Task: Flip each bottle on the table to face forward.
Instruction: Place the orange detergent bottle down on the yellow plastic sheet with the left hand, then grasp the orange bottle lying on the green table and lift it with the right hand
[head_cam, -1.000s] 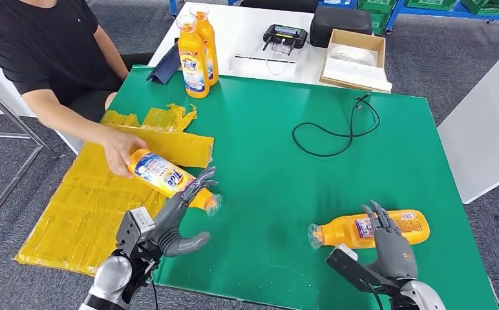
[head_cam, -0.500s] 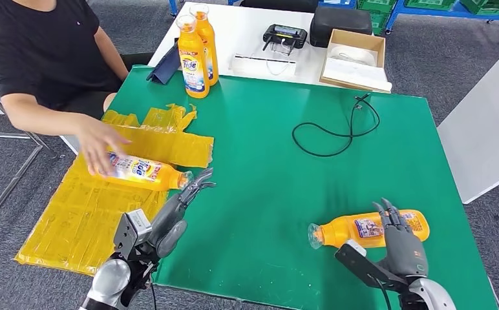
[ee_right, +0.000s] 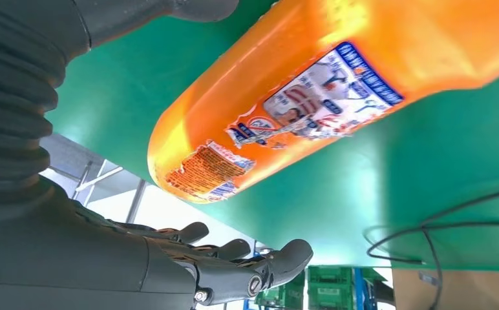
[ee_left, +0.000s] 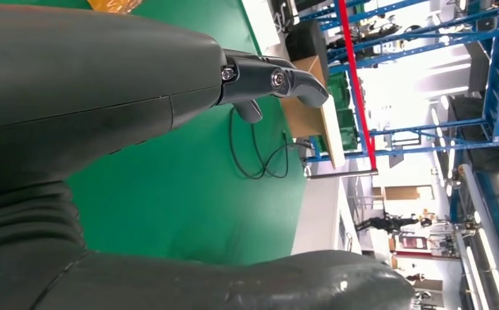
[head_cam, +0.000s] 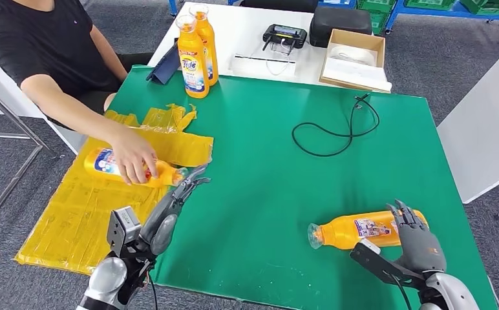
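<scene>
**Bottles: two lying, two upright**

Head view. Right bottle (head_cam: 368, 230) lies on its side on the green table (head_cam: 279, 174), near right, cap pointing left, a small back label facing up; by that label it likely needs turning over. Right hand (head_cam: 418, 242) sits at the bottle's base end, fingers spread, gripping nothing, seemingly placed to take hold. Left bottle (head_cam: 130, 166) lies on the yellow sheet (head_cam: 72, 206) at the table's left edge, pinned under a person's hand (head_cam: 134, 156), presumably to position it. Left hand (head_cam: 169, 210) hovers high above the table, fingers extended and apart, empty. Two upright bottles (head_cam: 194, 55) stand at the far left corner, front labels toward the robot, probably finished. Black cable (head_cam: 337, 132) coils mid-table.

Left wrist view. Left hand (ee_left: 137, 129) shows straight fingers over green table, nothing between them.

Right wrist view. Right bottle (ee_right: 337, 90) lies just beside the right hand (ee_right: 169, 258); fingers wide, contact unclear.
</scene>
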Motion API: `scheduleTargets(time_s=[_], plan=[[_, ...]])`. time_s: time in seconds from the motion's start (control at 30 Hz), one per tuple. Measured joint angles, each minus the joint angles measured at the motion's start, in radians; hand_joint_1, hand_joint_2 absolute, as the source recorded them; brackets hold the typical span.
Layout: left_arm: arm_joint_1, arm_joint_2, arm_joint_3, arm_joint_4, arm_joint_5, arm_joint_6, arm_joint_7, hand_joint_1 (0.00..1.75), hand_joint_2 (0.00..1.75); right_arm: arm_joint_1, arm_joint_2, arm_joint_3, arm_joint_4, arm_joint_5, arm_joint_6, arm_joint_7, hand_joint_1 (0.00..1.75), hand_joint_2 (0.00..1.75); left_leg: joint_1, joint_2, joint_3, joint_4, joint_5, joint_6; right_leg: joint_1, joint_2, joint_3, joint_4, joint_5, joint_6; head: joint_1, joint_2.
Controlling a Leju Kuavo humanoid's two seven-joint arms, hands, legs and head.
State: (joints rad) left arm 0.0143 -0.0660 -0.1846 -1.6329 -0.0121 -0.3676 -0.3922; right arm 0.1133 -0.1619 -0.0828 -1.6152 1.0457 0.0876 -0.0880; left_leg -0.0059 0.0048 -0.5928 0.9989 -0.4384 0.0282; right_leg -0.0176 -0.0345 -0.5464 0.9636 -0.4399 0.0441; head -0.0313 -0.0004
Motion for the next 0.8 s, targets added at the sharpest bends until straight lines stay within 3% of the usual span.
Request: scheduleTargets(time_s=[0.37,0.8], plan=[[-0.041,0.000,0.000,0.016,0.039,-0.007,-0.002,0.00,0.00,-0.051,-0.113,0.019,0.086,-0.005,0.046,-0.028,0.00,1.75,0.000,-0.003,0.000,0.000,0.000,0.000,0.000,-0.001,0.000,0.000,0.000,0.000,0.000,0.000],[-0.070,0.000,0.000,0.045,0.053,-0.021,-0.004,0.00,0.00,-0.126,-0.159,0.092,0.195,0.021,0.079,-0.020,0.00,1.75,0.000,-0.003,0.000,0.000,0.001,0.001,0.000,-0.001,0.001,0.000,0.000,0.000,0.000,0.000]])
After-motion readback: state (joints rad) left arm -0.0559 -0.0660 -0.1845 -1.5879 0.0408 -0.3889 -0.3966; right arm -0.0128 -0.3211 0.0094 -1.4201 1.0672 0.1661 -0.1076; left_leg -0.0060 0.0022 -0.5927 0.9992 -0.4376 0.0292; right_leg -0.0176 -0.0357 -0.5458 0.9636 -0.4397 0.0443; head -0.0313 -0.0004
